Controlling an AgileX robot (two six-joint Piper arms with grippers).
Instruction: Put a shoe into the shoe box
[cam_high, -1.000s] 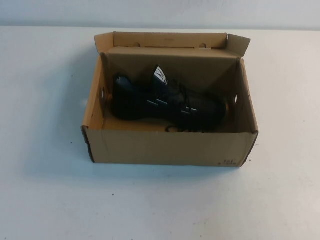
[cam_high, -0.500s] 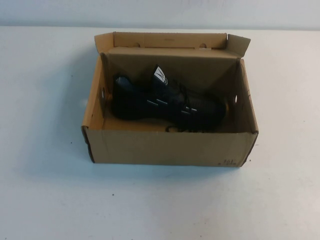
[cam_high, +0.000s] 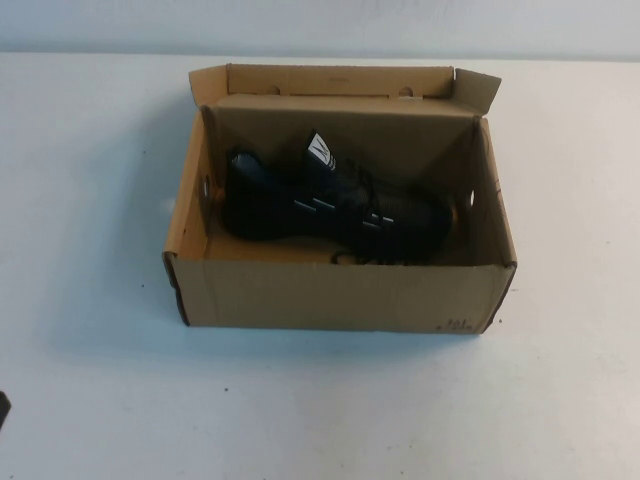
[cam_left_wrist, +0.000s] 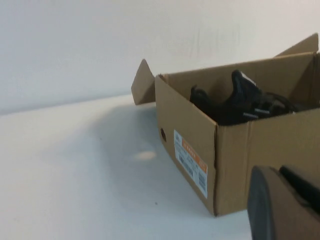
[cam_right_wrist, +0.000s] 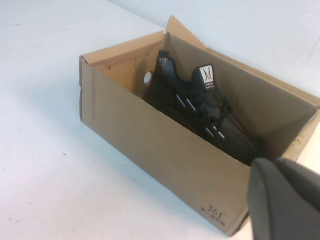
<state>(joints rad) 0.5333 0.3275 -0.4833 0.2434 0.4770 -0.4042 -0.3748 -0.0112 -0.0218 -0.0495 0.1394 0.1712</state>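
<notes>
**Shoe lying inside the open box, both grippers held back near the table's near edge**

At about eight o'clock of the high view, a small dark sliver of the left gripper (cam_high: 3, 408) is being shown at the very edge, well apart from the box; in the left wrist view only a dark rounded part of the left gripper (cam_left_wrist: 280, 205) is being seen, and whether it is spread or pressed together cannot be told. A white table (cam_high: 90, 250) is being shown all around, marked only by a few tiny dark specks.

At the centre, the shoe box (cam_high: 340, 295) is being shown standing open, its flaps turned up at twelve o'clock and a round hole being seen in its nine o'clock wall. A white and orange label (cam_left_wrist: 190, 161) is being shown on that end wall in the left wrist view. The shoe (cam_high: 330, 200) is being shown lying inside the box, heel toward nine o'clock, toe toward three o'clock, white tongue label up. Its lower part is being seen in the high view above the box's near wall.

The right gripper (cam_right_wrist: 285, 200) is being seen only in the right wrist view, as a dark blurred part close beside the box's printed corner; its state cannot be told either.
</notes>
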